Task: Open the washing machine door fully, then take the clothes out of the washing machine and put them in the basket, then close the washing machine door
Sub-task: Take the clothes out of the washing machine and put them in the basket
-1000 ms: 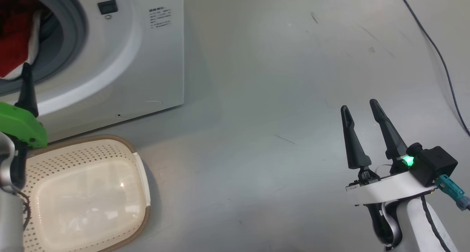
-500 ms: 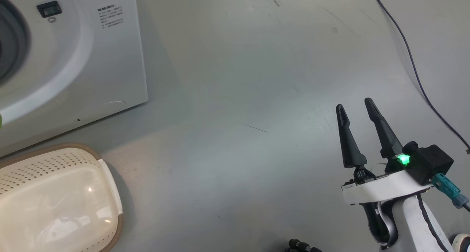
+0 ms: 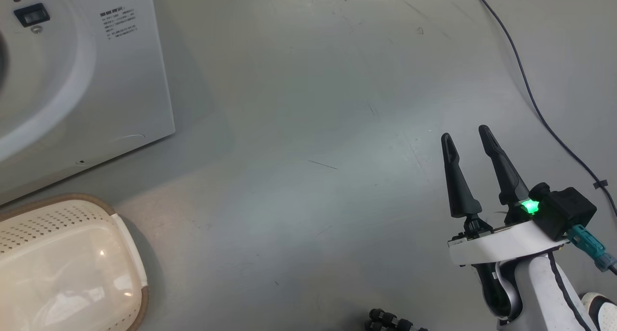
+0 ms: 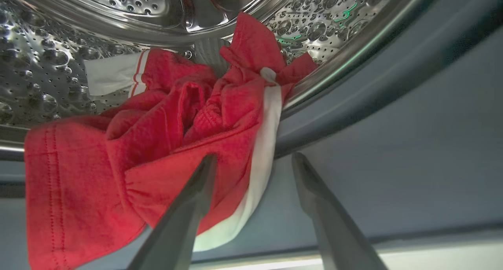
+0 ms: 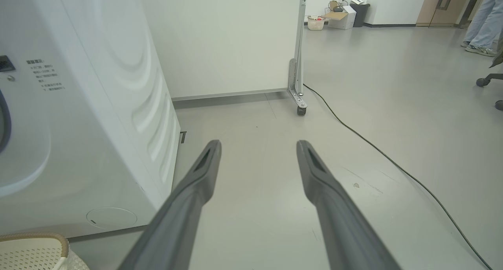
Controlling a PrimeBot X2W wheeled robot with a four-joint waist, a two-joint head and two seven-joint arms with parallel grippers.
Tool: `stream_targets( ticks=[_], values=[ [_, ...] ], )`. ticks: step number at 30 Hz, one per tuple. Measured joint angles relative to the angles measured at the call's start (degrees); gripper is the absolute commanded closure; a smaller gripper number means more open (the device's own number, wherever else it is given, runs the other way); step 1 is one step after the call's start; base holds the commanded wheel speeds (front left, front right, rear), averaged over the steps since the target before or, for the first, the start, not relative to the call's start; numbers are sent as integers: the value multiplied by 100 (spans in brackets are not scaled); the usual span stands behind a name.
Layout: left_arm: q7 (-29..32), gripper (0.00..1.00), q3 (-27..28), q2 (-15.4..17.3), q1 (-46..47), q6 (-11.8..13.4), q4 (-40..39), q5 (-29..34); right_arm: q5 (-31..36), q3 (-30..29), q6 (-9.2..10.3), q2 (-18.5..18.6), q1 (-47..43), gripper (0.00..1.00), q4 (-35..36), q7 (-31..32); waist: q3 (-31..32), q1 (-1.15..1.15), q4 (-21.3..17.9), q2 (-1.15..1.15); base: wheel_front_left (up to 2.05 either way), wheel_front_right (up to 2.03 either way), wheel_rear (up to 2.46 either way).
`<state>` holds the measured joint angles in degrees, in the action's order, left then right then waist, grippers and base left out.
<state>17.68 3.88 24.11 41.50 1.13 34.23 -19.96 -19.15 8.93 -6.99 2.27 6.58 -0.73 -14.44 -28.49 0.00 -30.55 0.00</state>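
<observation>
the left gripper [image 4: 253, 162] hangs released at the mouth of the washing machine [image 3: 72, 80], aimed at the clothes [image 4: 165, 144] draped over the drum [image 4: 47, 65] lip, likely to pinch them. the right gripper [image 3: 464, 133] hovers released over smooth grey floor [image 3: 299, 104]. the basket [image 3: 72, 210] sits just beside the machine to catch them, and a cable [image 3: 530, 99] trails by.

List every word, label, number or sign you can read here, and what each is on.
Nothing can be quoted.
Printed label on the washing machine front, several short lines: too small and blurred to read in either the head or right wrist view.
No other lettering that I can make out.
</observation>
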Motion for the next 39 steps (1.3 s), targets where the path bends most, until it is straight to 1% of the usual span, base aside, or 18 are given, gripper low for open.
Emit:
stream_targets(
  ticks=[11,20,21,22,23,28,31,35,39],
  values=[
    [164,0,-30,0,287,18,427,-4,2,79,0,-2,5,0,1,0,-34,0,-36,0,0,0,0],
    [192,0,8,-5,474,111,711,-5,13,124,0,-3,28,0,7,0,-56,0,-42,0,0,0,0],
    [193,21,15,-5,491,111,749,-11,14,125,0,-3,28,0,8,0,-59,0,-42,0,0,0,0],
    [193,95,24,-8,505,111,775,-25,14,125,0,-3,28,0,9,0,-61,0,-40,0,0,0,0],
    [193,100,31,-12,525,111,793,-34,18,124,0,-3,29,0,9,0,-63,0,-37,0,0,0,0],
    [180,100,4,-49,569,109,882,-45,22,100,0,-5,35,0,15,0,-66,0,1,0,0,0,0],
    [79,100,-23,-149,604,100,949,-46,70,4,0,-8,50,0,25,0,-48,0,55,0,0,0,0],
    [-93,100,-20,-176,607,41,1010,-59,74,-48,0,-9,65,0,29,0,4,0,141,0,0,0,0],
    [-380,100,-22,-224,607,-88,1054,-78,115,-107,0,-9,85,0,27,0,99,0,256,0,0,0,0]
  ],
)
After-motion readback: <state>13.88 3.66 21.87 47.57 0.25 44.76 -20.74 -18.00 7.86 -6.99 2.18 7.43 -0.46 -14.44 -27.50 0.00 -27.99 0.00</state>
